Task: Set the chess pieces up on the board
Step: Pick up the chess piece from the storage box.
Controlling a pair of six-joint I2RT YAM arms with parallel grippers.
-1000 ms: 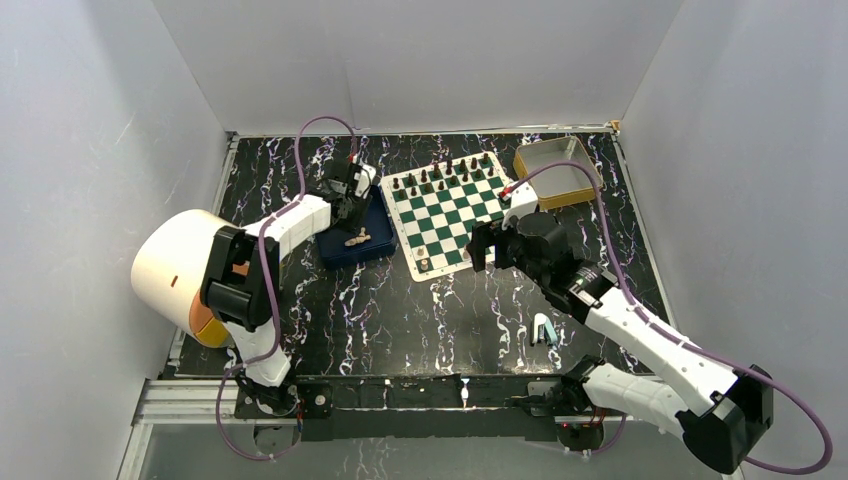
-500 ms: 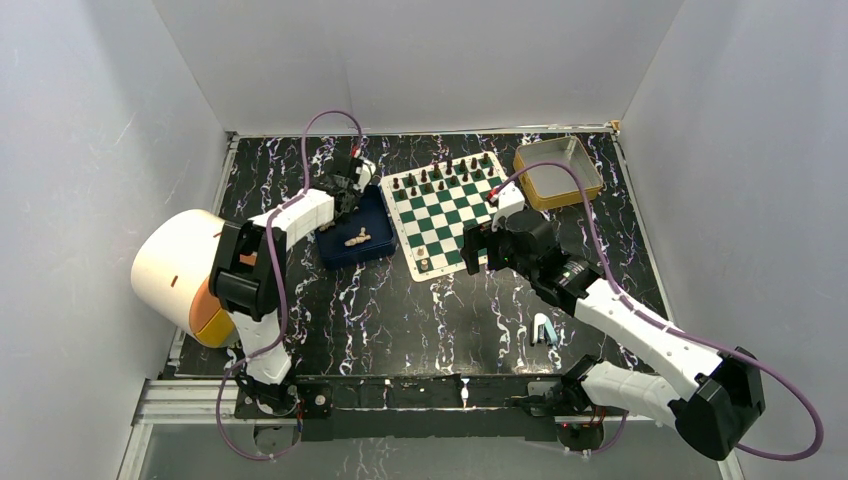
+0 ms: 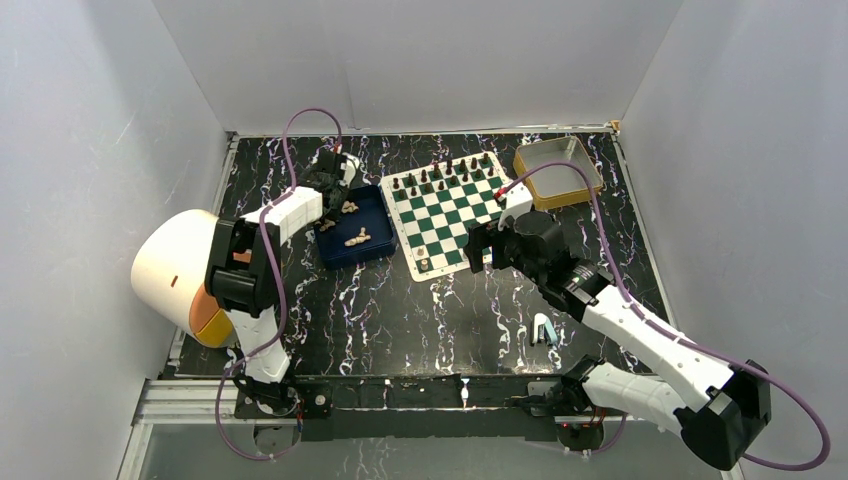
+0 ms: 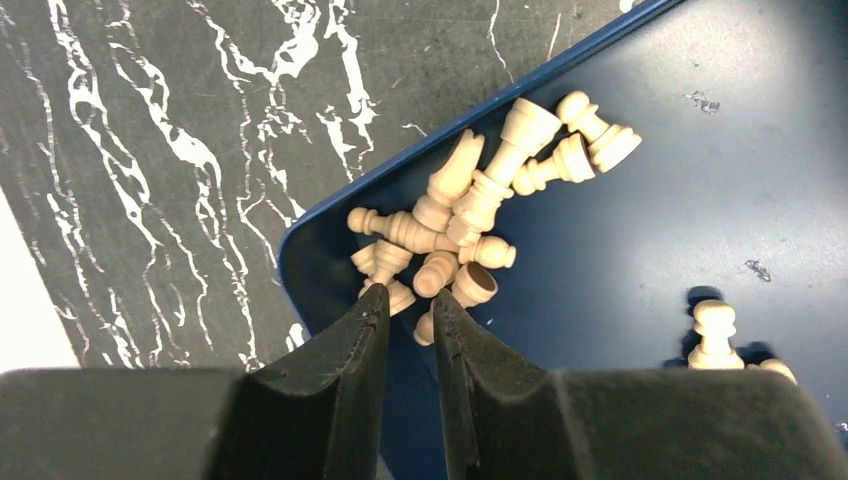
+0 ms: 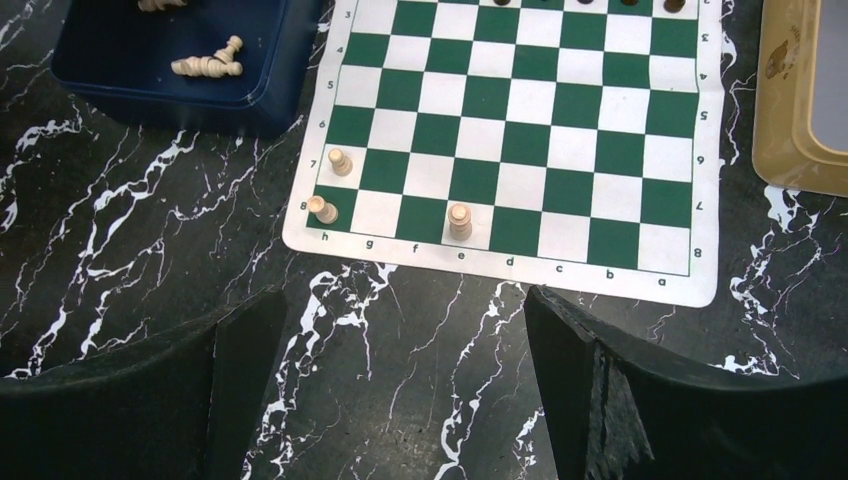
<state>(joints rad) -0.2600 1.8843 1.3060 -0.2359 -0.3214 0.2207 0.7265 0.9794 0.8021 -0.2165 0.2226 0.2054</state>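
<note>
Left gripper (image 4: 408, 302), nearly clenched on I cannot tell what, should pinch one chess piece (image 4: 470, 285) just ahead, squarely.

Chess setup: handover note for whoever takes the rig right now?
Left gripper: jaws nearly closed, tips down at the pile of cream chess pieces in the corner of the blue tray; can't tell whether it has one.
Right gripper: wide open, empty, above the table by the near edge of the board.
Done: three cream pieces upright on the board, at h8, h7 and e8; dark pieces stand along the far rows.
Left: the rest of the cream set, lying in the tray.
</note>
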